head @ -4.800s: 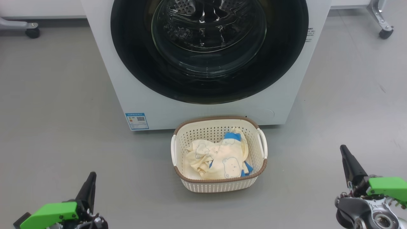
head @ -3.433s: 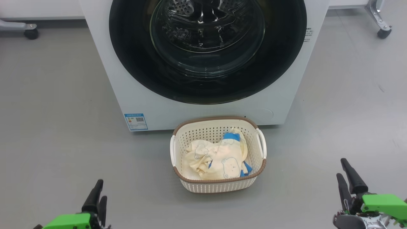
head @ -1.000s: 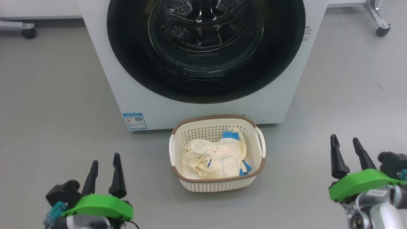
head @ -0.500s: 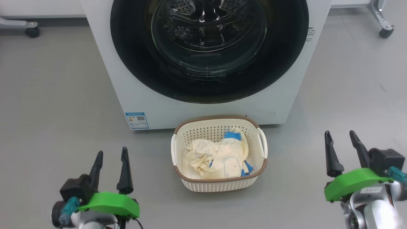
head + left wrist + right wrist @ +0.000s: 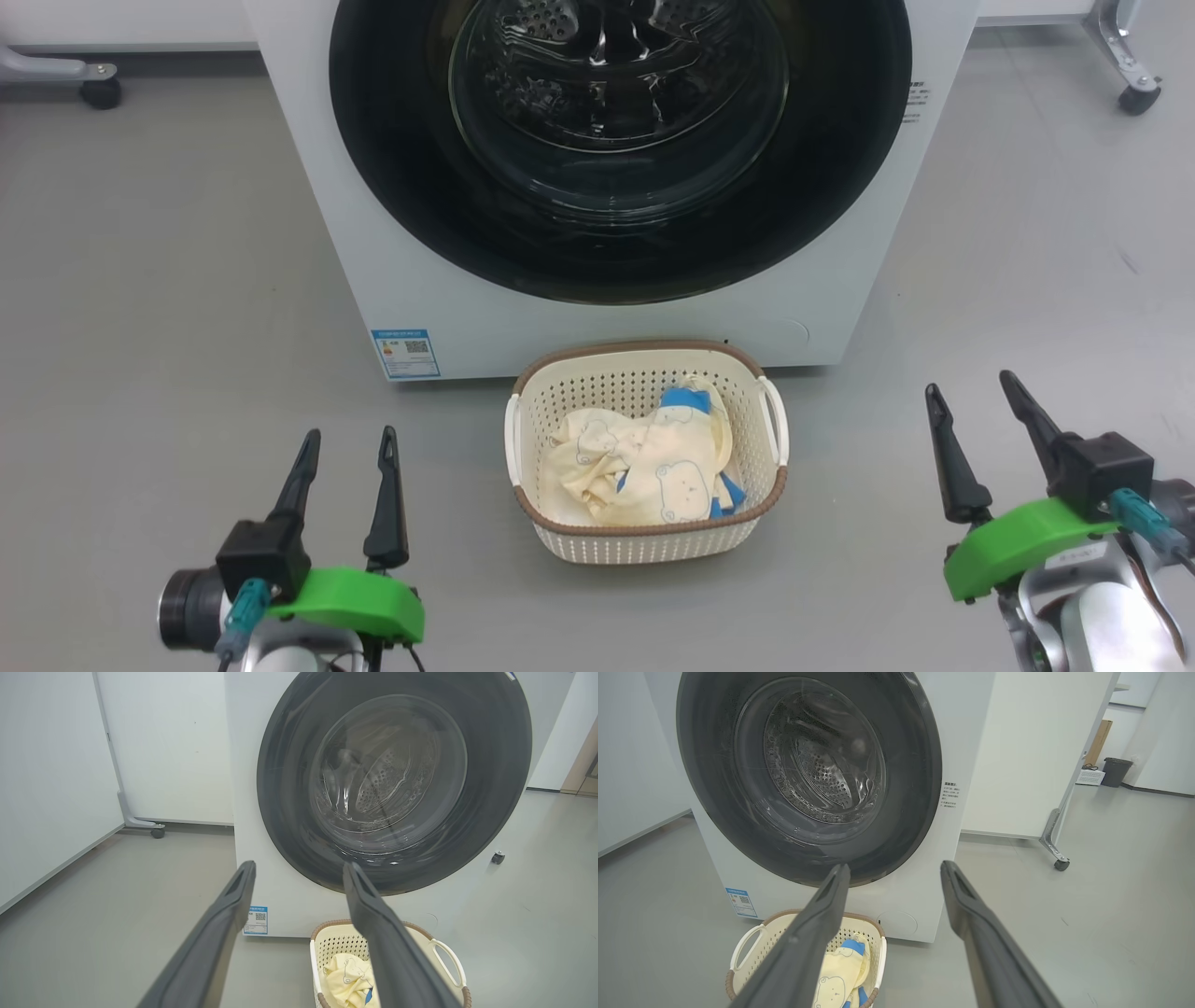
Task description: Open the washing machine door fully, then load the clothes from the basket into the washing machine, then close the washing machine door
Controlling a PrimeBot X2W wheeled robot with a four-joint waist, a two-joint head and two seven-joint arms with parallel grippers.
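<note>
The white washing machine (image 5: 597, 317) stands ahead on the floor, and its round glossy black door (image 5: 840, 187) with the glass window lies closed flat against the front. Right before it sits the cream basket (image 5: 644, 546) holding pale yellow clothes (image 5: 635, 467) with blue trim. My left gripper (image 5: 347, 437) hovers open and empty at the lower left, left of the basket. At the lower right, my right gripper (image 5: 971, 385) is open and empty too. Both wrist views face the door (image 5: 289, 756) (image 5: 710, 756), with the basket (image 5: 448, 956) (image 5: 747, 942) low in each.
Grey floor spreads on both sides of the machine. Castor feet of white panels stand at the far left (image 5: 98, 91) and far right (image 5: 1137, 98). A dark bin (image 5: 1115, 771) sits far off to the right.
Both arms have lifted and turned so the fingers point up toward the machine; both grippers moved slightly inward and have opened. The basket and door have not moved.
</note>
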